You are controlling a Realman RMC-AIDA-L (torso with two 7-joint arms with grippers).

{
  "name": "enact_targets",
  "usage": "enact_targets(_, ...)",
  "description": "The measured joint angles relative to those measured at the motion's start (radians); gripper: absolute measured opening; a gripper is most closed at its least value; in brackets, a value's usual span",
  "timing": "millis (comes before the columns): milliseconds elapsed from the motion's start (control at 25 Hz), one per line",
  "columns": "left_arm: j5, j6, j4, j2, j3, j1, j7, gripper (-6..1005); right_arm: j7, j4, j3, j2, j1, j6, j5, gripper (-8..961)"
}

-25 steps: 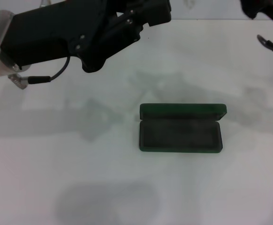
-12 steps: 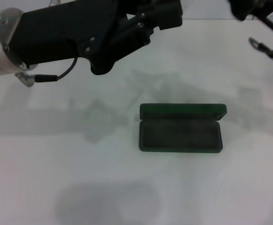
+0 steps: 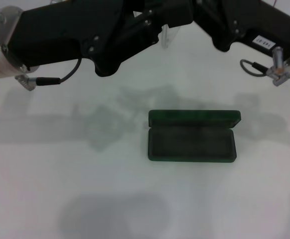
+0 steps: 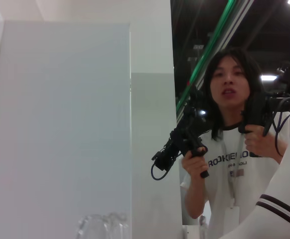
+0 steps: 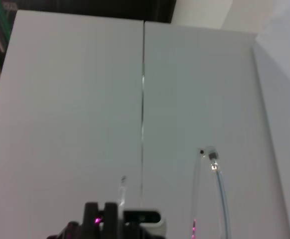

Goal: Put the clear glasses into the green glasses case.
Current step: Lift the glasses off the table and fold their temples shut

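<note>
The green glasses case [image 3: 191, 143] lies open on the white table, its lid [image 3: 195, 117] standing up along the far side and its dark lining bare. High above and behind it, my left gripper [image 3: 182, 12] and right gripper [image 3: 205, 12] meet at the top of the head view. The clear glasses [image 3: 168, 37] hang just below the left gripper's end as a faint transparent shape. The left wrist view shows a bit of the clear glasses [image 4: 103, 226], and the right wrist view a thin clear arm [image 5: 211, 189]. Which gripper holds them is hidden.
The white table [image 3: 85, 189] spreads all round the case. A person [image 4: 229, 149] holding black controllers stands beyond a white wall panel in the left wrist view. Cables [image 3: 45, 81] dangle from both arms.
My right arm has swung in from the far right to meet the left gripper at top centre. The clear glasses now show under the left gripper. The case has not moved.
</note>
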Motion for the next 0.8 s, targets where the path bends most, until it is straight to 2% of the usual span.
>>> enact_targets(800,-0.001,-0.002,-0.004,-0.003,-0.001,0.0,0.01,82,-0.005,-0.002,-0.101,0.0,0.034,0.014,0.001,106)
